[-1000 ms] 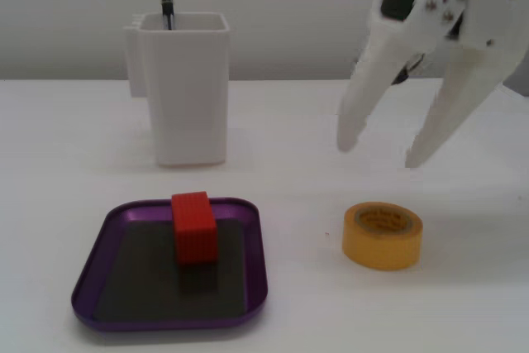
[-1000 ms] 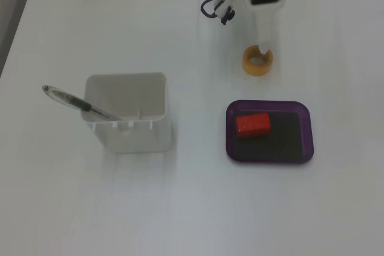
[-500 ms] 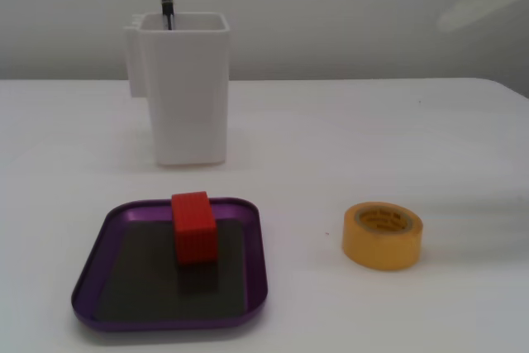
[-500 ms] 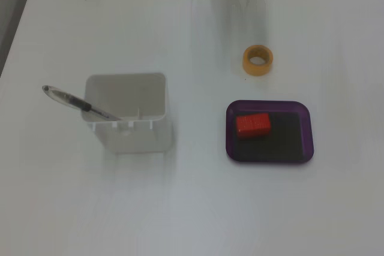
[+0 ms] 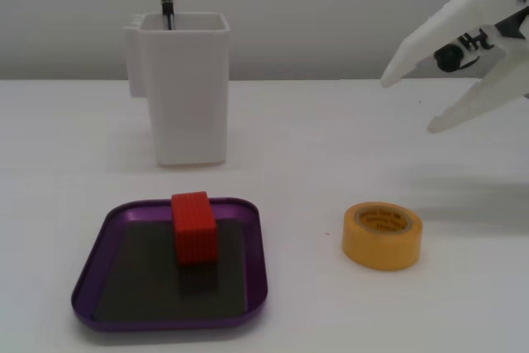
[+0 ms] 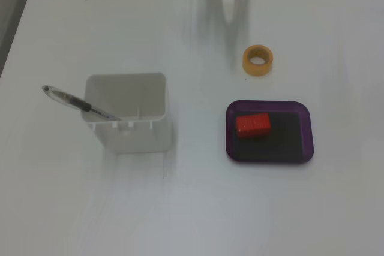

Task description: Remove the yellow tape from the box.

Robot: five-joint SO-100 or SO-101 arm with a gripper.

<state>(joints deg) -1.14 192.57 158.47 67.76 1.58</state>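
White counter (image 5: pixel 331 138) holds the yellow tape (image 5: pixel 382 236), which lies flat on it just outside the box (image 5: pixel 252 270), not in it. Inside the box stands a red block (image 5: pixel 194 226), and behind it is a tall white container (image 5: pixel 183 87) with a pen (image 6: pixel 78 104). Up high at the right edge of a fixed view, the gripper (image 5: pixel 409 101) hangs with its jaws spread and empty, well away from the tape.

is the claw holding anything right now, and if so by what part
Nothing is held. The claw hangs open in the air at the right of a fixed view, with nothing between its fingers. The yellow tape lies flat on the table, outside the box.
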